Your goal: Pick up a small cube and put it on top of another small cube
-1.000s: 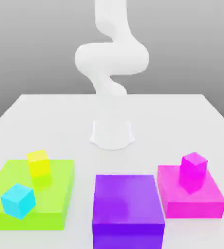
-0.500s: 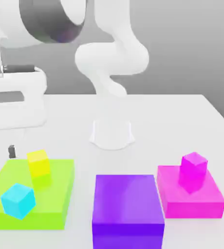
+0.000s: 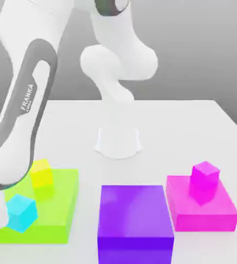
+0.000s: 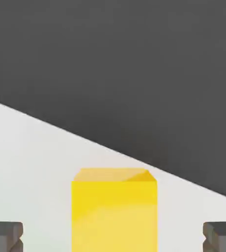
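Arm [image 3: 17, 103] reaches down on the exterior view's left of the purple block [image 3: 133, 211]. Its gripper [image 4: 113, 236] is spread wide in the hand view, a yellow-orange cube [image 4: 114, 216] between the fingers with a gap at either side, neither touching it; nothing is held. That cube, likely the one to lift, seems to rest on the pale tabletop [image 4: 31, 167], near its edge. Keep it centred, lower straight, then close evenly. To the purple block's right, the small magenta cube [image 3: 205, 178] awaits it atop the flat magenta block [image 3: 205, 221].
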You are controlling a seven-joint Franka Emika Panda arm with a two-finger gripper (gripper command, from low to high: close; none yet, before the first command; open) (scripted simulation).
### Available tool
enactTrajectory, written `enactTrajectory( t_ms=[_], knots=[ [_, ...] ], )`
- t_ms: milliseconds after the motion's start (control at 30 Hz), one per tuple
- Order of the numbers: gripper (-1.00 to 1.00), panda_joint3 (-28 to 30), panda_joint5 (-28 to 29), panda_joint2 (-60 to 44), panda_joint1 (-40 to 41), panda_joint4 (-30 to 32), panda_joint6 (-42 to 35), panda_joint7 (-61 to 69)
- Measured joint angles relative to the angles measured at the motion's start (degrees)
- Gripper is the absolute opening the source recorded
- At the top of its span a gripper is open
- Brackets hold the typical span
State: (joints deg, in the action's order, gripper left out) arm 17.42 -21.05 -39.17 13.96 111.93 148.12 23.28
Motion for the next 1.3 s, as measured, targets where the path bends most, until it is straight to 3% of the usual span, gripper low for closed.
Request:
enactTrajectory(
  t_ms=[233, 433, 833, 967, 1167, 1300],
  knots=[
    [-1.00, 0.0, -0.1, -0.1, 0.0, 0.0, -0.1, 0.1],
    [-1.00, 1.0, 2.9, 10.6, -6.0, 5.4, -5.6, -4.0],
    [-1.00, -10.9, 7.1, 32.7, -25.3, 25.0, -7.1, -17.9],
    [-1.00, -16.8, 10.2, 42.8, -36.4, 33.5, -7.7, -25.3],
    [-1.00, -26.1, 14.3, 55.6, -42.4, 44.4, -8.3, -34.4],
    [-1.00, -29.1, 16.0, 52.9, -43.3, 47.8, -2.0, -37.0]
  ],
)
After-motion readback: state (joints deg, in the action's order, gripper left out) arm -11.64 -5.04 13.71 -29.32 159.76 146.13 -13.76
